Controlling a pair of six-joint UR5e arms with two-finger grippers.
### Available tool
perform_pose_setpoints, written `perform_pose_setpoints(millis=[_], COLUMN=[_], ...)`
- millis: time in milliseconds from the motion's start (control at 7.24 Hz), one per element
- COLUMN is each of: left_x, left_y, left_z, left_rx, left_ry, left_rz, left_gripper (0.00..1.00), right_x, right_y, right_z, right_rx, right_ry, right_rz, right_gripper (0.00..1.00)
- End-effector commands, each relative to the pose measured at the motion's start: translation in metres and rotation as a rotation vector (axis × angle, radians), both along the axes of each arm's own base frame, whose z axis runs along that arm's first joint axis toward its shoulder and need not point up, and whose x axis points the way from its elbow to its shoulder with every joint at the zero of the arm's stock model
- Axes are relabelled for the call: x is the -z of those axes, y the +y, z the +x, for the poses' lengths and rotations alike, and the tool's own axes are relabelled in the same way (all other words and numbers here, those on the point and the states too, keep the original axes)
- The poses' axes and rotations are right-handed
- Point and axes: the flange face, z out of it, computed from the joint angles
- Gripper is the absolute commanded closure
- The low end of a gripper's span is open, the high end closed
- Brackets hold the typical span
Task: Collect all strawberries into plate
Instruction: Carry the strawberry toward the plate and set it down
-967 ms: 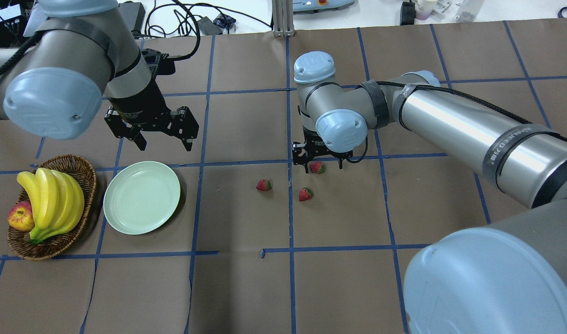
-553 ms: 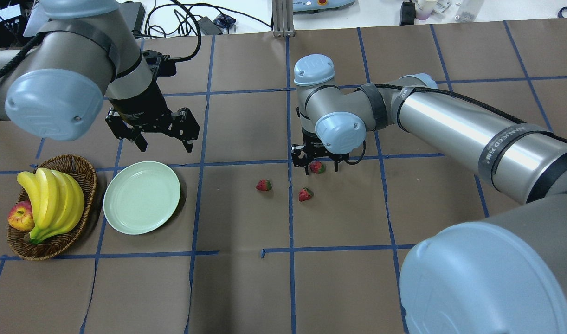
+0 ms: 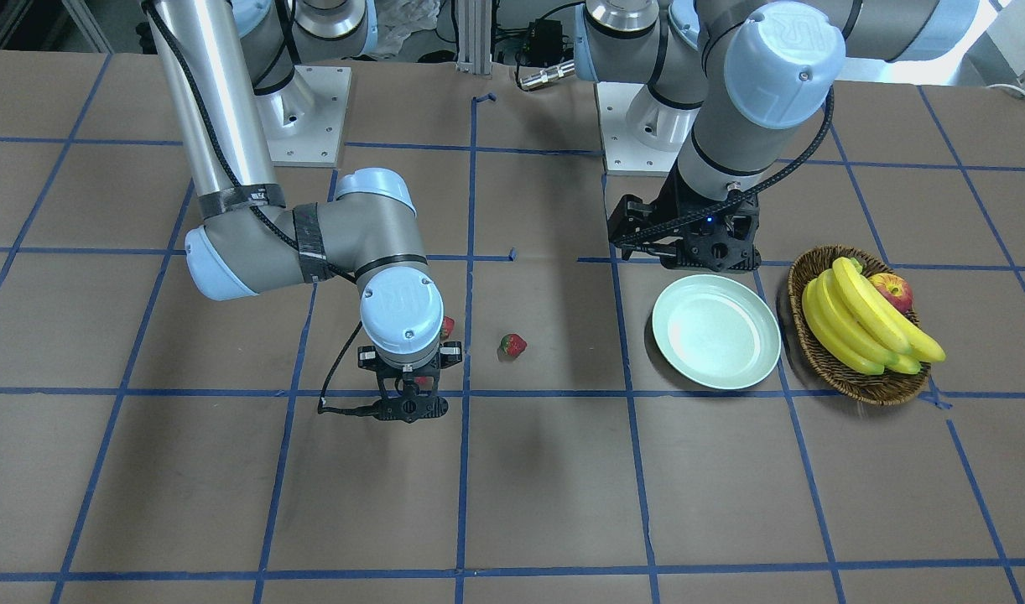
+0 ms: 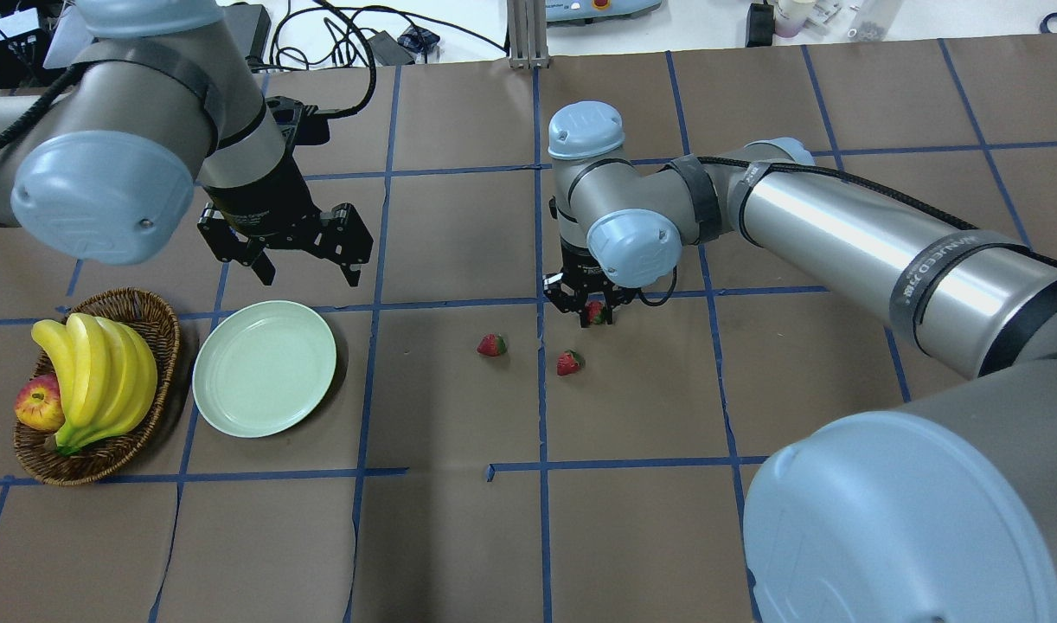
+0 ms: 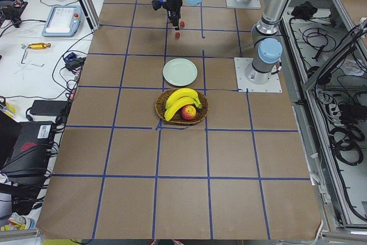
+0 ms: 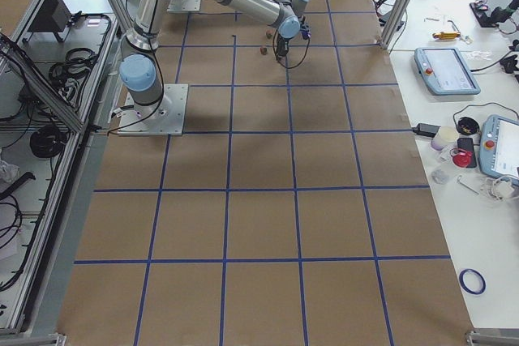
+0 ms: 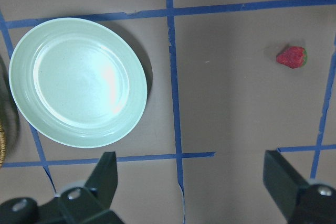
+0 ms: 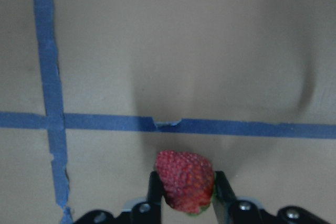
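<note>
Right claw point(image 4: 591, 313) pinches one strawberry point(image 8: 185, 182). Left claw point(image 4: 309, 275) hangs spread wide near the plate point(image 4: 226, 408); two other strawberries point(image 4: 492, 345) lie on the worktop point(image 4: 459, 536).

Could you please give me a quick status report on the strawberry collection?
Right gripper shut on one strawberry. Left gripper open, near the empty plate. Two strawberries loose on the table. No obstruction seen toward the plate.

silver arms point(image 4: 840, 234), blue caps point(image 4: 632, 251), black end effectors point(image 4: 309, 279) point(image 4: 592, 317)

Overhead behind, front opposite — plate point(image 4: 264, 368) shared
</note>
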Motion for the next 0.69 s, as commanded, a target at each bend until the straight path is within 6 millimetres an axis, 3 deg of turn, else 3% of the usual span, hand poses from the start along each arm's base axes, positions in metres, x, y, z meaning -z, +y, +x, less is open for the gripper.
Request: perform_pose_setpoints(millis=[0, 276, 414, 553], left_x=[-0.003, -0.01, -0.013, -0.012], left_y=[0.001, 0.004, 0.004, 0.002], left_z=[-0.001, -0.001, 0.003, 0.009], left_rx=[0.002, 0.004, 0.003, -0.004], left_ry=[0.0, -0.002, -0.02, -0.042], left_rz=[-0.005, -0.019, -0.027, -0.026], left_gripper=[0.0, 0.0, 0.0, 0.0], right_x=[-0.015, -0.072, -0.091, -0.096], right_y=[-0.005, -0.021, -0.028, -0.025], right_z=[0.0, 0.005, 0.012, 0.021], right_rx=[-0.01, -0.001, 0.016, 0.006], right_ry=[0.001, -0.043, -0.098, -0.115], right_rz=[-0.027, -0.127, -0.148, -0.149], right_gripper=[1.0, 1.0, 1.0, 1.0])
